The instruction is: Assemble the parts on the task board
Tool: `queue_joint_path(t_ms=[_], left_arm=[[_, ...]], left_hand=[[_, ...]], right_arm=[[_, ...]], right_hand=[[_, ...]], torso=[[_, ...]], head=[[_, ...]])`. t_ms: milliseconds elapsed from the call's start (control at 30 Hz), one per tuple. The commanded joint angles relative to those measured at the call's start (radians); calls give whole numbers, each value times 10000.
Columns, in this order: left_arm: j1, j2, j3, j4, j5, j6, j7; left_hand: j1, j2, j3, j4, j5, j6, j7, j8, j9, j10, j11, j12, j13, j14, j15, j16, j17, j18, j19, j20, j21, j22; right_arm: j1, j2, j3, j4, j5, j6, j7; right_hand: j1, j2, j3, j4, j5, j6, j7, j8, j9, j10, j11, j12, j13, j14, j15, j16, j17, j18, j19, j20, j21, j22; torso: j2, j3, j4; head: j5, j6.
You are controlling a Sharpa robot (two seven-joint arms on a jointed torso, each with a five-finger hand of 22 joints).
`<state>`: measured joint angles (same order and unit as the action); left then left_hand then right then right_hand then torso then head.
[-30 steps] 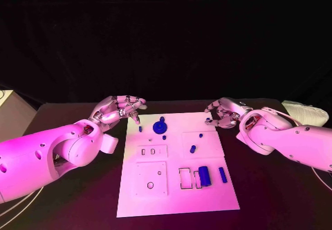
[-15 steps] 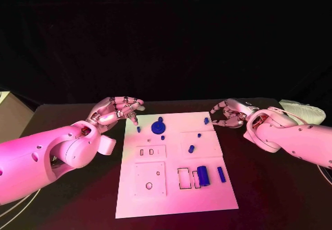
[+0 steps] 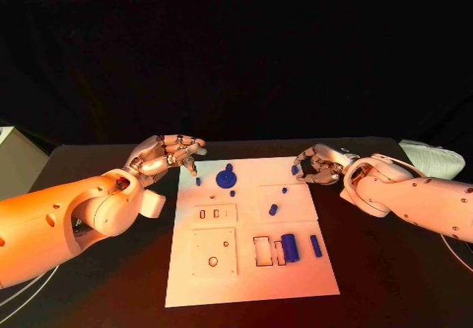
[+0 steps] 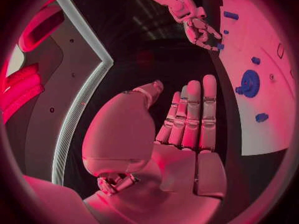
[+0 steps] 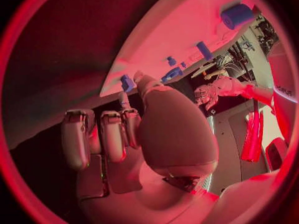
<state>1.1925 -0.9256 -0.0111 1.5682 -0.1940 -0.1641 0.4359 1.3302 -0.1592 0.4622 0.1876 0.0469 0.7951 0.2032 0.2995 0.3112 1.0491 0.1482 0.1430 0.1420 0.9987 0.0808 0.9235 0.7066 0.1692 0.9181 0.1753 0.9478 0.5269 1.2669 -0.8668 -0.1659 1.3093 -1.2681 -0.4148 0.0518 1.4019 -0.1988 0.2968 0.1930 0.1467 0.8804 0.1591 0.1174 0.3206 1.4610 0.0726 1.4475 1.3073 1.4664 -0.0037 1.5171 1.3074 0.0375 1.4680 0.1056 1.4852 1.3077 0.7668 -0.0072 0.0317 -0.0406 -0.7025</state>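
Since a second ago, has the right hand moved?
Barely: the right hand drew slightly off the task board and is back by the small blue part at the far right corner.

Apart from brand lettering reading "sharp…" at the right edge of the right wrist view, no readable text, label, brand, number or sign appears anywhere in these views. The flat white rectangular task board (image 3: pixel 251 273) carries only cut-out slots and small blue parts, with no printing that can be made out. The robot's smooth white arms and the black table show no legible markings either.
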Motion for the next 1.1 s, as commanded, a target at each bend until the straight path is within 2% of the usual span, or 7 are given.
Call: queue_joint_path(t_ms=[33, 567, 700, 900, 1000, 1100], left_arm=[[1, 14, 6, 17, -35, 197, 55], [1, -23, 6, 33, -35, 216, 21], [1, -23, 6, 36, -35, 218, 15], [2, -34, 6, 37, -35, 214, 6], [2, -36, 6, 34, -35, 214, 3], [2, -33, 6, 35, -35, 217, -2]], left_hand=[[33, 39, 2, -85, 47, -48, 127, -11, 13, 55, 7, 37, 14, -15, -15, -30, -11, 154, -97, -5, 50, 12], [37, 41, 6, -88, 47, -55, 129, -13, 14, 42, 7, 38, 16, -4, -16, -25, -9, 154, -97, -7, 60, 17], [37, 40, 6, -89, 46, -58, 129, -14, 15, 35, 8, 37, 16, -1, -16, -24, -9, 154, -98, -8, 63, 18], [36, 40, 6, -88, 46, -61, 130, -16, 15, 28, 10, 35, 16, 1, -16, -24, -9, 154, -98, -8, 65, 19], [34, 42, 7, -87, 46, -67, 133, -18, 15, 14, 12, 31, 15, 5, -15, -22, -9, 154, -98, -9, 69, 21], [34, 42, 7, -87, 46, -67, 133, -18, 15, 14, 12, 31, 15, 5, -15, -22, -9, 154, -98, -9, 69, 21]], right_arm=[[-23, 124, 0, -161, 95, 99, 55], [-56, 443, 0, -472, 229, 32, 12], [-61, 499, 0, -539, 232, 62, -2], [-83, 541, -1, -641, 223, 140, -37], [-92, 556, -1, -663, 217, 171, -46], [-99, 574, -1, -665, 207, 204, -51]], right_hand=[[70, 68, 91, 9, 69, 43, -20, -21, -1, 154, -5, 39, 1333, 813, 8, 49, 1655, -145, 460, -7, 41, 1971], [85, 179, 205, 34, 96, 123, -5, 4, 10, 176, 6, 63, 1361, 815, 12, 54, 1663, -152, 478, -8, 64, 1995], [126, 234, 339, 15, 94, 333, -22, 92, 45, 205, -2, 92, 1394, 818, -9, 61, 1676, -155, 488, -18, 76, 2010], [261, 420, 779, -106, -87, 978, -111, 388, 146, 232, -78, 112, 1425, 817, -97, 62, 1678, -155, 490, -91, 75, 2026], [288, 408, 930, -177, -336, 1051, -130, 422, 150, 236, -99, 111, 1429, 816, -123, 60, 1677, -156, 491, -120, 74, 2032], [296, 387, 977, -205, -399, 1071, -137, 432, 151, 236, -104, 110, 1430, 818, -129, 62, 1682, -158, 496, -126, 81, 2039]], torso=[[-8, -8, 3], [-8, 5, -19], [-9, 3, -12], [-10, 10, -10], [-17, 6, -19], [-17, 5, -21]], head=[[3, -31], [32, -126], [23, -150], [23, -191], [34, -206], [33, -220]])
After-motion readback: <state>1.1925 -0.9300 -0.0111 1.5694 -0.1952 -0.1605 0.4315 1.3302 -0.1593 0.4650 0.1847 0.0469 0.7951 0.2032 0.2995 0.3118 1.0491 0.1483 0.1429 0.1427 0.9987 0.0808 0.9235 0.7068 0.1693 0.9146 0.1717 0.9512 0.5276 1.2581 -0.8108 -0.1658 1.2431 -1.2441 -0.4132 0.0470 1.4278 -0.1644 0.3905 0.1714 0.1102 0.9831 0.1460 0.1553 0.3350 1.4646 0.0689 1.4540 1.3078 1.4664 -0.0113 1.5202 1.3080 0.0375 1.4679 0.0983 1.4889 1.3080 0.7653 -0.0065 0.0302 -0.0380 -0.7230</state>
